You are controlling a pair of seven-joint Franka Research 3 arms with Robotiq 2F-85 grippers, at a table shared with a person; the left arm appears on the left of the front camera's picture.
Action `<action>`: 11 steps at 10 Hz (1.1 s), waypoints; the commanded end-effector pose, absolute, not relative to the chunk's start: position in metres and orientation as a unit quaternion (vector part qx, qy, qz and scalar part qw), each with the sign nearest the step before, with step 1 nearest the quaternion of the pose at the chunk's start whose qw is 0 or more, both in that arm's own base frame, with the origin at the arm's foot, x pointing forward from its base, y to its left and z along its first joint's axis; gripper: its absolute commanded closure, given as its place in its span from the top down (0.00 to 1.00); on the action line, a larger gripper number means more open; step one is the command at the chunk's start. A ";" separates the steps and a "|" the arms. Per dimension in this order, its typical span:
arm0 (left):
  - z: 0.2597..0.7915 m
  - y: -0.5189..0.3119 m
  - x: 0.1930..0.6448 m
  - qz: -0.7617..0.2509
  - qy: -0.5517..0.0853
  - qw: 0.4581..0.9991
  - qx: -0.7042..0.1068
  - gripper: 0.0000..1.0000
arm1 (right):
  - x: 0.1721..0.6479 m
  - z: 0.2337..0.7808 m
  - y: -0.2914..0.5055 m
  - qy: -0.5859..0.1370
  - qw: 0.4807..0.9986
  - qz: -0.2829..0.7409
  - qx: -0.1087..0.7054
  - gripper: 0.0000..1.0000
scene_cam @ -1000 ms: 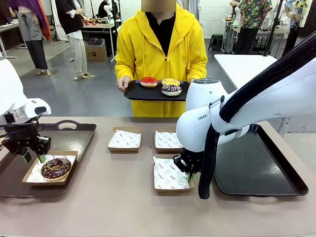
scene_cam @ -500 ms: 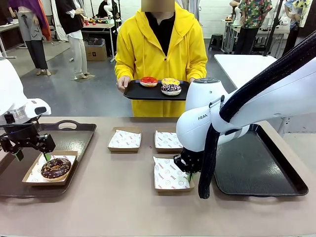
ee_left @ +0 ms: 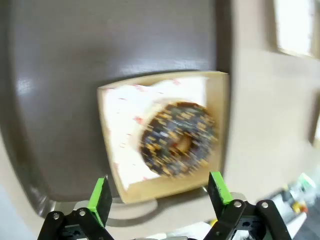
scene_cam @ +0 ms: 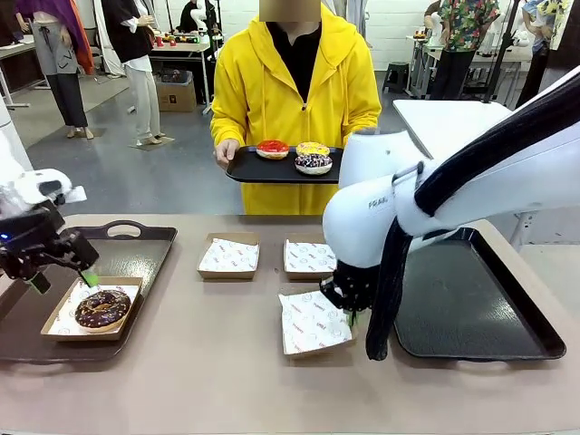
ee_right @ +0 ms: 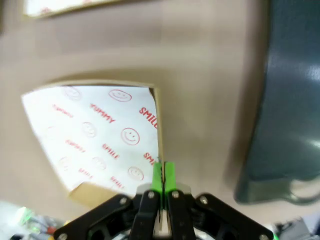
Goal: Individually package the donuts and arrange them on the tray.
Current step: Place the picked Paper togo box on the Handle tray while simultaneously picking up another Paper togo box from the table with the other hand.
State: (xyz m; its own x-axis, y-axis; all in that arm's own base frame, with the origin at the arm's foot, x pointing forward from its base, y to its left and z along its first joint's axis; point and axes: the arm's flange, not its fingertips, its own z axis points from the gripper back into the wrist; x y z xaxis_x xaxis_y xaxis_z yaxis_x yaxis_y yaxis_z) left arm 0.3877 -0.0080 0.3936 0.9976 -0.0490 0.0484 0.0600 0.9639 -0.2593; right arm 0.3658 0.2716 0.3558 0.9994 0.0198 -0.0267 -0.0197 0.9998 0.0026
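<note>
One chocolate donut (scene_cam: 101, 308) is boxed; the right jaws pinch a second box (scene_cam: 313, 323).
Near the counter's (scene_cam: 208, 381) front, these jaws are pressed together on that box's rim. The left jaws, spread wide, hang over the donut, whose own box (scene_cam: 62, 323) lies on the left tray (scene_cam: 136, 246). Beyond the counter a person (scene_cam: 294, 72) holds a black tray (scene_cam: 249, 172) with a red donut (scene_cam: 272, 149), a yellow donut (scene_cam: 314, 149) and a purple donut (scene_cam: 314, 164).

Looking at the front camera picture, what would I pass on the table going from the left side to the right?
Dark donut in its box on the left tray → empty box → near box, its edge pinched in the right pincer → right tray.
</note>
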 end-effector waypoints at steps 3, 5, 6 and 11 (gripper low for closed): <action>0.448 0.078 0.342 -0.028 -0.052 0.943 -0.329 1.00 | 0.366 0.463 0.247 -0.038 0.998 -0.034 0.020 0.00; 0.455 0.128 0.337 -0.001 -0.064 0.905 -0.421 1.00 | 0.390 0.503 0.240 -0.033 0.998 -0.048 0.032 0.00; 0.453 0.150 0.335 0.008 -0.069 0.892 -0.447 1.00 | 0.406 0.517 0.239 -0.027 0.997 -0.057 0.035 0.00; 0.431 0.216 0.343 0.059 -0.098 0.834 -0.539 1.00 | 0.480 0.529 0.239 -0.003 0.998 -0.029 0.053 0.00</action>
